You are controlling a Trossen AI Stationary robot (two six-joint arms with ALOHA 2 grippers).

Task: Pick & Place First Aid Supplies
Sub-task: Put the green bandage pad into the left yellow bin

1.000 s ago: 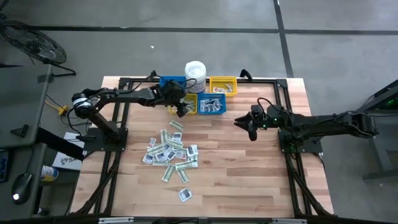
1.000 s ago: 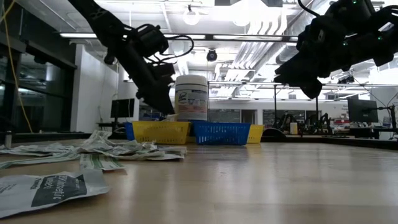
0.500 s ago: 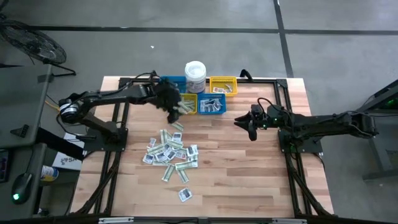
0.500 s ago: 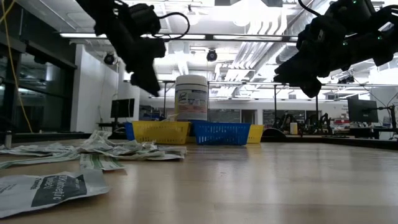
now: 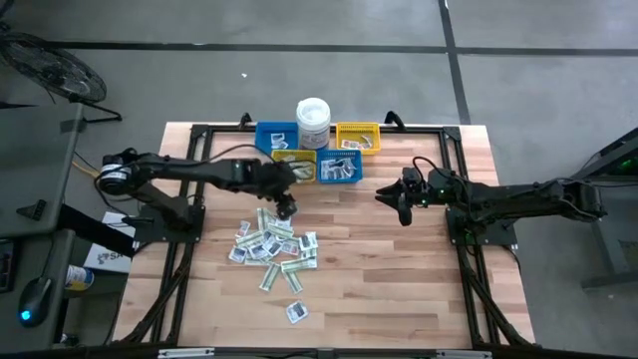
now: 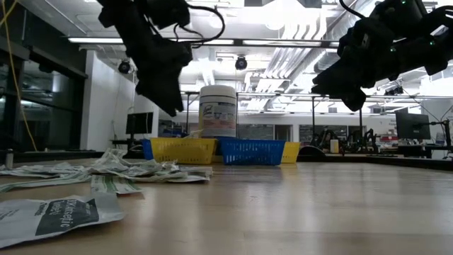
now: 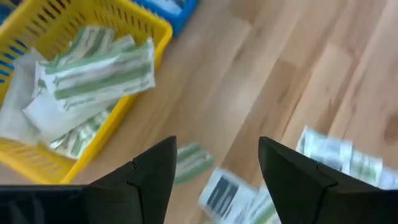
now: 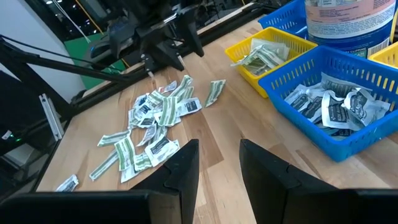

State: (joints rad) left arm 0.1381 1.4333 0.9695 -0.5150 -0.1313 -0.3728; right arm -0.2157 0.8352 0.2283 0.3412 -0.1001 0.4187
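High view: your left gripper (image 5: 287, 207), spread and empty, hangs over the packets (image 5: 271, 244) heaped mid-table; a second ago it was at the yellow bin (image 5: 295, 163), toward 12 o'clock. Come down on one packet at the heap's edge.

Low view: right gripper (image 6: 352, 99) waits aloft, unmoved.

Left wrist view: strips (image 7: 93, 71) fill the bin; loose packets lie beneath your fingers (image 7: 152, 180).

Right wrist view: its fingers (image 8: 186, 165) stand apart, holding nothing; white squares fill the blue bin (image 8: 339, 109).
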